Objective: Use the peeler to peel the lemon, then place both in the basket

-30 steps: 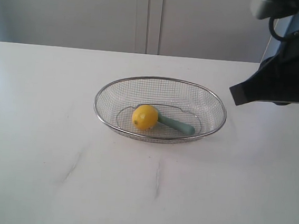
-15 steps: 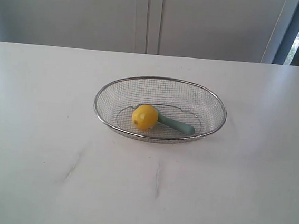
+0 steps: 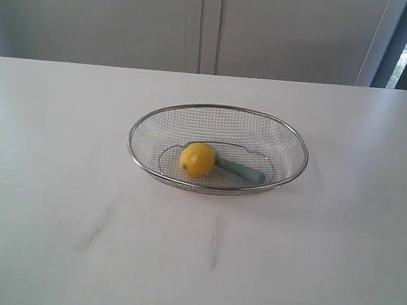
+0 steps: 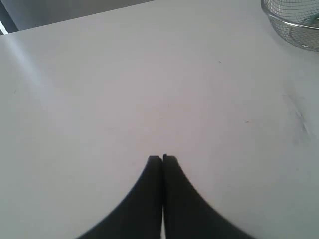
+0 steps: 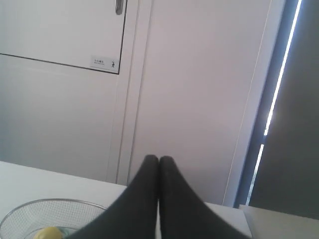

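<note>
the left gripper [image 4: 162,158] has its two dark fingers pressed together with nothing between them, over the bare white table [image 4: 99,99]. well beyond its tips and off to one side sits a curve of the basket [image 4: 291,31]. the right gripper [image 5: 159,158] is likewise pinched closed and empty, tilted up toward a pale wall [image 5: 199,74]; the basket lies below and past its tips, well apart from them. inside the basket, the lemon [image 3: 197,159] hides the head end of the peeler [image 3: 243,172], whose teal handle runs out from behind it across the mesh floor.
</note>
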`<state>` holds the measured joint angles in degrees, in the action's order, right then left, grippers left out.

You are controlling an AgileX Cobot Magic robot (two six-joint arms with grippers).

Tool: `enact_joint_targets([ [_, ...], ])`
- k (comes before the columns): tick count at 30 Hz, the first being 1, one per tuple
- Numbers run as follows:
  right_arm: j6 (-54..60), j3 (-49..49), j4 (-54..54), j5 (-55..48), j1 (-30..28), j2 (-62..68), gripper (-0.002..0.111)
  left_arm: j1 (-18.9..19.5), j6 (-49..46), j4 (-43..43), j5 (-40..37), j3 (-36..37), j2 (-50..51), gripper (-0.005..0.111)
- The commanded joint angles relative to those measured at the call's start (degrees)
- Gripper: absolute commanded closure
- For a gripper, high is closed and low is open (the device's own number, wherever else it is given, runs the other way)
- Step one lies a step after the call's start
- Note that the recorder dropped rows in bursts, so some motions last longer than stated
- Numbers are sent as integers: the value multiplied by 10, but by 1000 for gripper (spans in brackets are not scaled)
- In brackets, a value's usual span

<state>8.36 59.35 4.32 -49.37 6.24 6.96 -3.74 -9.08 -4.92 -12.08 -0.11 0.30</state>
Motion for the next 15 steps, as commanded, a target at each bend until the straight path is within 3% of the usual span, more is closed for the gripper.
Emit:
enact_joint_targets([
  [1,4,-53,5,6,-5,-27,108,3,0,-2,1,1,-3,106],
  [6,4,-128,12,34,-5,-58,108,3,0,-2,1,1,-3,106],
  [15,-13,-304,64,317,-5,-70,108,3,0,-2,1,1,-3,106],
])
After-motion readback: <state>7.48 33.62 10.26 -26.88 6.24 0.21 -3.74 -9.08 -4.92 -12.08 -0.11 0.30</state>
